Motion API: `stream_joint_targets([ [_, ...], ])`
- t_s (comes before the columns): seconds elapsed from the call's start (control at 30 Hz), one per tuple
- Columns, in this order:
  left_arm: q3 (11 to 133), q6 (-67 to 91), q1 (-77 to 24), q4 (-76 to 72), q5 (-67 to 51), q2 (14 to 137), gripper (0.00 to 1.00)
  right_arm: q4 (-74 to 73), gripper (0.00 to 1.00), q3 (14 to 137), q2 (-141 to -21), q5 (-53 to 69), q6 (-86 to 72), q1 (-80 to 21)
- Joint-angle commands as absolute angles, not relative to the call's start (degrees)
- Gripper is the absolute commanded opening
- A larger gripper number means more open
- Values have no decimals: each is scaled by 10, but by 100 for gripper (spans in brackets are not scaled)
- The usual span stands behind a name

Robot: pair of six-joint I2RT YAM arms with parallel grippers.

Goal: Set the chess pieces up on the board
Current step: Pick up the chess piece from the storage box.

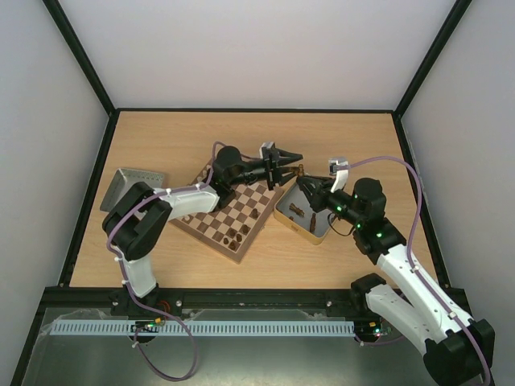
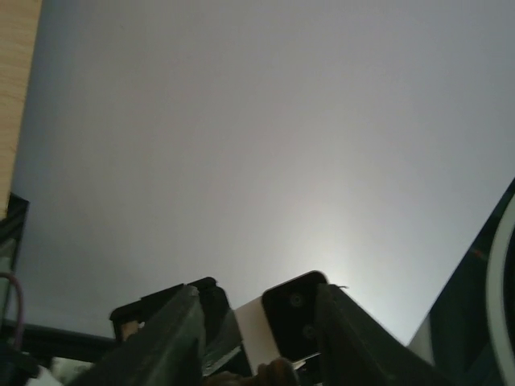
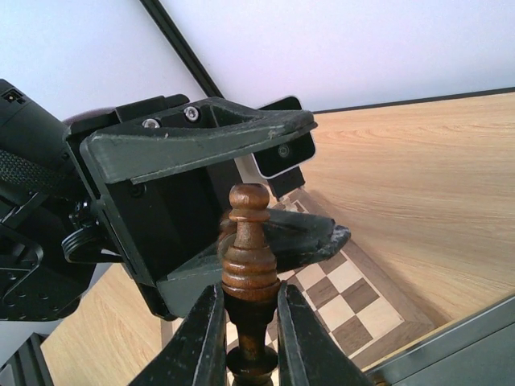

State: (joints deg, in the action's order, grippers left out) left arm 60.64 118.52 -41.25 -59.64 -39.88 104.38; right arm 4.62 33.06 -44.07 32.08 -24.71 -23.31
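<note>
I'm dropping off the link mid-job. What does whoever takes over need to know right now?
Grippers: the right gripper is shut on a dark brown piece, held upright in the air by the board's right corner. The left gripper is open, jaws straddling that piece's head with no clear contact. It looks like a hand-over.
Things: the board carries many pieces, dark ones near its near corner and others along its left side. More loose pieces lie in the tin.
Done: a good part.
Left: probably finish the pass, place this piece, then set up the rest.
</note>
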Motion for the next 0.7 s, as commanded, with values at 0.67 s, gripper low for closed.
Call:
stream_joint_targets([
  [0.67, 594, 1187, -417, -609, -392, 1053, 24, 73, 12, 342, -424, 300, -255, -232],
])
